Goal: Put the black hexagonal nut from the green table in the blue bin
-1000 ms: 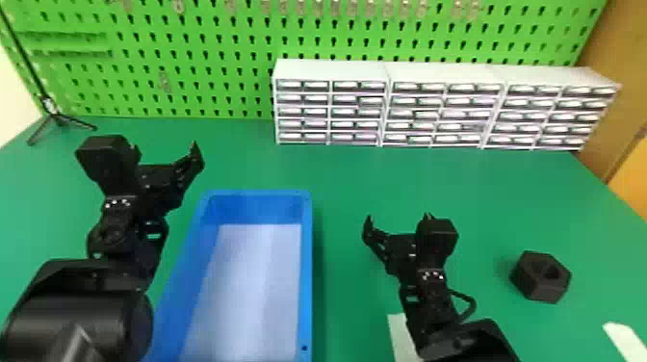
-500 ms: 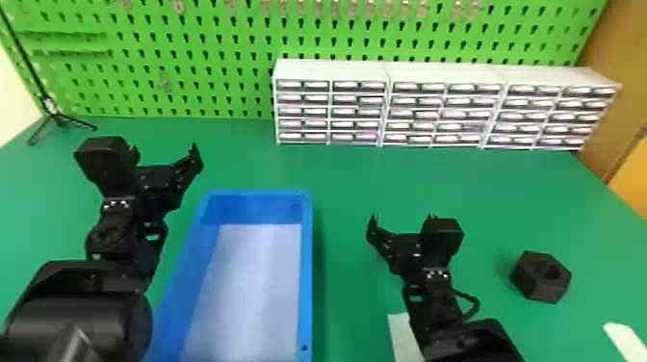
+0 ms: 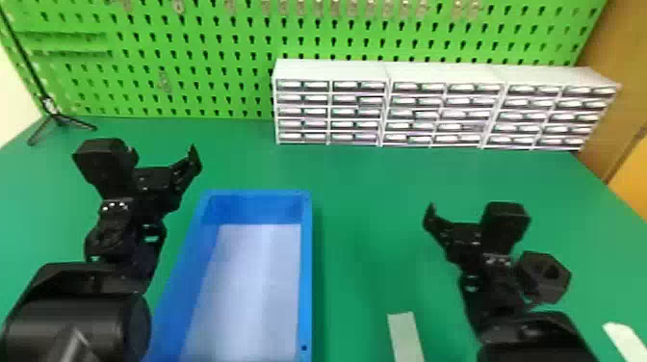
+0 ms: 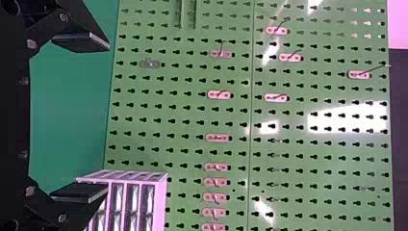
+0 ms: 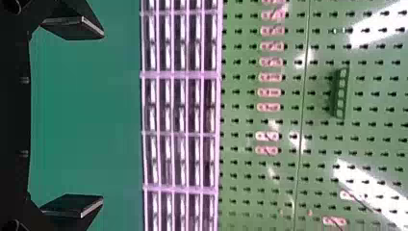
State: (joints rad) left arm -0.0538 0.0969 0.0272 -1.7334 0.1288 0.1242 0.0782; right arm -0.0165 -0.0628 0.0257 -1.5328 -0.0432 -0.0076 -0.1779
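Gaping wide, empty, your left gripper (image 4: 108, 117) and right gripper (image 5: 102, 116) have everything left: nut (image 3: 539, 282) lower right, outside blue bin (image 3: 306, 269).

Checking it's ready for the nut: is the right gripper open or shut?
Open: the right gripper has its two fingers wide apart, with the green table showing between them.

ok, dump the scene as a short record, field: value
target: black hexagonal nut, on the green table, partly hidden by the black right arm
goal: blue rectangular bin, left of the nut
left tool: open, holding nothing
right tool: open, holding nothing
back: white drawer units, green pegboard
status: nut not yet in bin
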